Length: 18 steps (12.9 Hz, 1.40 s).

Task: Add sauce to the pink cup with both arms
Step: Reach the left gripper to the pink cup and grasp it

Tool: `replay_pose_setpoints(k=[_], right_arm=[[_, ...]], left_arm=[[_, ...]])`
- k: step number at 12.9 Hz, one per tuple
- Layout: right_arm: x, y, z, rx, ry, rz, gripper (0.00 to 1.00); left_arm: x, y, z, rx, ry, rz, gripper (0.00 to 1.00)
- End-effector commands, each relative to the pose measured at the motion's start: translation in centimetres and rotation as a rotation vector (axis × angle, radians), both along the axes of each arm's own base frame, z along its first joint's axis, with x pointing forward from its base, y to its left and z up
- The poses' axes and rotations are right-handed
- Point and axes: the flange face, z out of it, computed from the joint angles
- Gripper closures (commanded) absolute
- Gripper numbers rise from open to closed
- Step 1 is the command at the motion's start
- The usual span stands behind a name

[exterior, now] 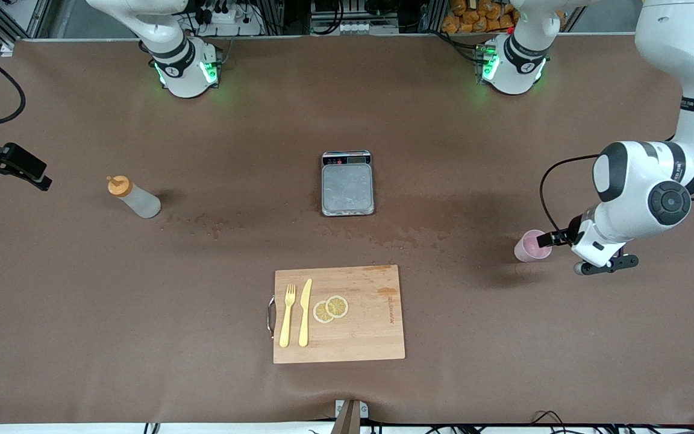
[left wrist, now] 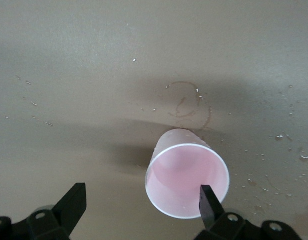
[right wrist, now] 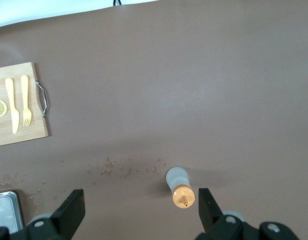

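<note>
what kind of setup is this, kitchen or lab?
Most likely a robot lab bench dressed as a kitchen counter. Two arm bases are bolted along one edge of the brown-covered table, with cables and aluminium framing past that edge. The props are kitchen items: a cutting board, a small scale, a sauce bottle, a pink cup.

1. Left arm (exterior: 642, 193) reaches from its base down low, wrist bent toward the surface's middle.
2. Left end effector (left wrist: 142, 205) is low over the surface at the left arm's end, fingers (left wrist: 210, 202) spread wide, holding nothing.
3. Right end effector (right wrist: 141, 210) is raised at the right arm's end, fingers (right wrist: 73, 207) spread wide, empty.
</note>
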Motion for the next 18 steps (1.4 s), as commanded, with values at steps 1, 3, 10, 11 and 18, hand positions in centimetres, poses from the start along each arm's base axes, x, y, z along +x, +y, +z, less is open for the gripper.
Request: replay_pose_setpoints(k=[1,3,10,11,18], right_arm=[[-0.2,-0.3,0.1,-0.013,-0.003,0.007,0.0],[-0.2,-0.4,0.1,-0.015,-0.005,0.007,0.0],[-0.2,-0.3,0.1,-0.013,-0.005,0.007,0.0],[-0.2,-0.4,0.1,-0.013,-0.005,0.006,0.0],[0.5,-1.6,-1.1,-0.023,0.016,-0.012,0.0]], left_arm=[[-0.1,0.1,-0.5,0.012,-0.007,-0.025,0.0],[-0.1,0.2,-1.1,0.011,0.002,-0.023,0.0],[-0.4,0.2,-3.1,0.006,0.036,-0.019,0.22],[-0.3,0.6,-3.5,0.005,0.04,-0.013,0.3],[-0.2,0.7,-3.8,0.004,0.04,-0.005,1.0]])
